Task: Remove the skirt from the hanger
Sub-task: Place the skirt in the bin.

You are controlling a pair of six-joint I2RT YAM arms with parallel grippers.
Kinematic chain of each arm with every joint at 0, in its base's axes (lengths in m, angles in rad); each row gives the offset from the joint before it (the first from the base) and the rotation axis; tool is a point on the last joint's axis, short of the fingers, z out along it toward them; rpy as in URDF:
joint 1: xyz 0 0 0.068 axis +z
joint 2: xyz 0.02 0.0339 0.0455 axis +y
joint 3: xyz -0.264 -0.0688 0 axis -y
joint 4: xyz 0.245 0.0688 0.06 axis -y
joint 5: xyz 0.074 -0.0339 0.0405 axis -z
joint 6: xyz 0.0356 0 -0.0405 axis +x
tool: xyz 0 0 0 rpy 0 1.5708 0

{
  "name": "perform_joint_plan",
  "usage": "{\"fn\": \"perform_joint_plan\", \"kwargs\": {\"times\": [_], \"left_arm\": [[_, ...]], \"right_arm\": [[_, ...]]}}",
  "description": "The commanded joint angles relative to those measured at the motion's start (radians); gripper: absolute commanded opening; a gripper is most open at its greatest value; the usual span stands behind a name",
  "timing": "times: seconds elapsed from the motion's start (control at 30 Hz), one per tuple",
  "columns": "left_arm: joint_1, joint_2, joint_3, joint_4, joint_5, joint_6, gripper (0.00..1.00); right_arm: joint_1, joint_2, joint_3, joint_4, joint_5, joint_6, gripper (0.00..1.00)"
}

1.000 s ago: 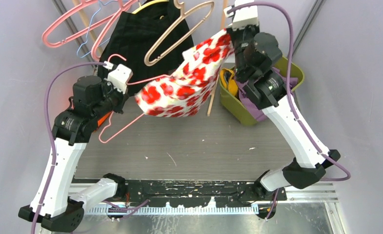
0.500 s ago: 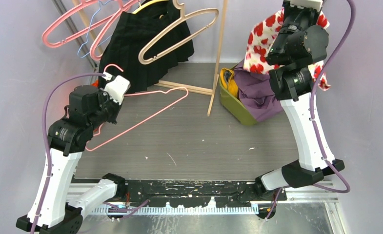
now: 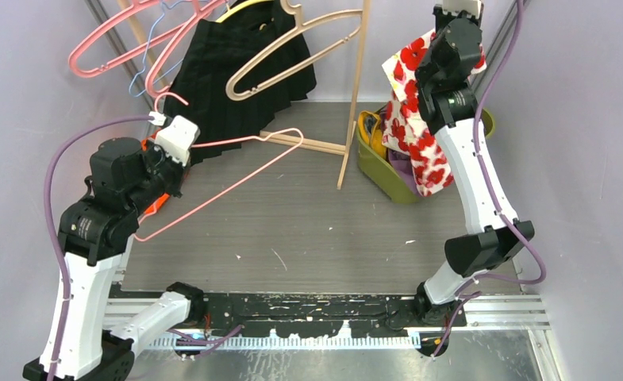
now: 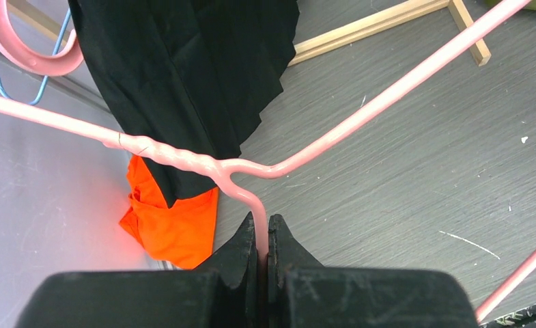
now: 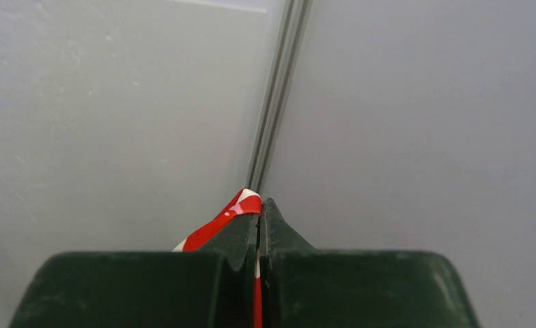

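Red-and-white flowered cloth, the skirt (image 3: 409,119), now hangs in a long fold from my right jaws, which are closed on a pinch of its edge. They hold it high at the back right, above the olive bin (image 3: 383,181), and its lower end drapes down over the bin's contents. A second ago it was stretched taut between the two arms, still caught on the pink hanger (image 4: 227,167). Half a second ago it had come free and was bunched up by the right wrist. The hanger is now bare, its neck clamped in my closed left jaws, tilted above the left of the desk (image 3: 308,230) in front of a black garment (image 3: 213,71) hanging at the back. I judge the removal itself done; what remains is setting the skirt down and parking the hanger.
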Motion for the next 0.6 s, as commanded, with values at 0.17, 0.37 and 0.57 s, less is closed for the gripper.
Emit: {"fn": "perform_joint_plan", "kwargs": {"times": [0.17,0.37,0.57], "left_arm": [[0.005,0.019,0.04,0.033,-0.027,0.011,0.0],[0.005,0.008,0.069,0.085,-0.02,-0.01,0.0],[0.005,-0.069,0.1,0.263,-0.079,-0.049,0.0]], "right_arm": [[-0.099,0.0,-0.108,0.07,-0.009,0.129,0.01],[-0.175,0.021,-0.228,0.001,-0.047,0.258,0.01],[-0.175,0.04,-0.386,-0.105,-0.138,0.533,0.01]]}}
